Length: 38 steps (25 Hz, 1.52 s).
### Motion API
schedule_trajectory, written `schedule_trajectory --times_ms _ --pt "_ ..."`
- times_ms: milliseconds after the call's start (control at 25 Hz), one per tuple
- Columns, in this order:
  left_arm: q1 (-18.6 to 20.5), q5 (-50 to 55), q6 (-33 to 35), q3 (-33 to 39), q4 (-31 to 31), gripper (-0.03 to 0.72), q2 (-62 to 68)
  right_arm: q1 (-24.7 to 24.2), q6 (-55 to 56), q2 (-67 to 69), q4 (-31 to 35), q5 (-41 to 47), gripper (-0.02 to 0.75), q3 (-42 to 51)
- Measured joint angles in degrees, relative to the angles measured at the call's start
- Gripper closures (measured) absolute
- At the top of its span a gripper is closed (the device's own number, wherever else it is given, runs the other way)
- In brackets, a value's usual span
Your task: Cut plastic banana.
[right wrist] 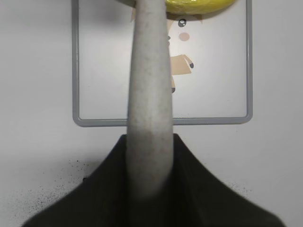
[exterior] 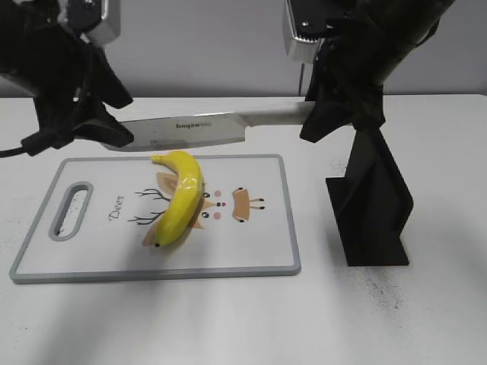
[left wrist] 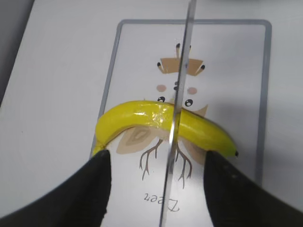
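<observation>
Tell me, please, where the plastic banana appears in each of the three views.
Exterior: plastic banana mid cutting board, below the knife.
Left wrist: centre, under the blade.
Right wrist: top edge, beside the handle.
Shared landmark: the board's deer drawing.

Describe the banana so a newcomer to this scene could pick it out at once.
Start at the white cutting board with the grey rim, lying on the white table. Over its deer drawing, near the middle, lies the plastic banana, under the raised knife. It is the only glossy yellow curved thing there, with a dark tip and a shiny band around its middle.
</observation>
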Motion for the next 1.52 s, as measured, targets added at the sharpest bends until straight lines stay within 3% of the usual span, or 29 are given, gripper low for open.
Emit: schedule_trajectory --times_ms 200,320,440,560,680,1000,1280,1520 --pt "0.0 -1.3 0.1 -0.3 1.9 0.108 3.7 0.0 -0.1 0.0 0.2 -1.4 0.577 0.0" --pt "-0.1 -2.7 0.1 -0.4 1.9 0.167 5.1 0.0 -0.1 0.0 0.4 -2.4 0.577 0.0" --pt "-0.1 -5.0 0.1 -0.4 1.8 0.325 5.7 0.0 -0.1 0.0 0.4 -3.8 0.577 0.0" --pt "-0.1 -8.3 0.3 -0.4 1.7 0.593 5.7 0.0 -0.3 0.0 0.2 -5.9 0.576 0.0" --pt "-0.2 -8.9 0.9 -0.4 1.8 0.676 5.9 0.0 -1.7 0.3 -0.8 -8.0 0.574 -0.1" --pt "-0.2 -8.9 1.3 -0.4 2.1 0.698 12.4 0.0 -2.0 6.2 -1.0 -8.8 0.573 -0.3" --pt "-0.2 -17.8 1.6 -0.8 1.4 0.698 26.0 0.0 -2.8 17.7 -1.4 -16.1 0.566 -0.3" --pt "-0.3 -16.9 1.7 -2.2 3.0 0.702 28.4 -0.3 -2.4 20.4 -1.5 -13.3 0.565 -3.4"
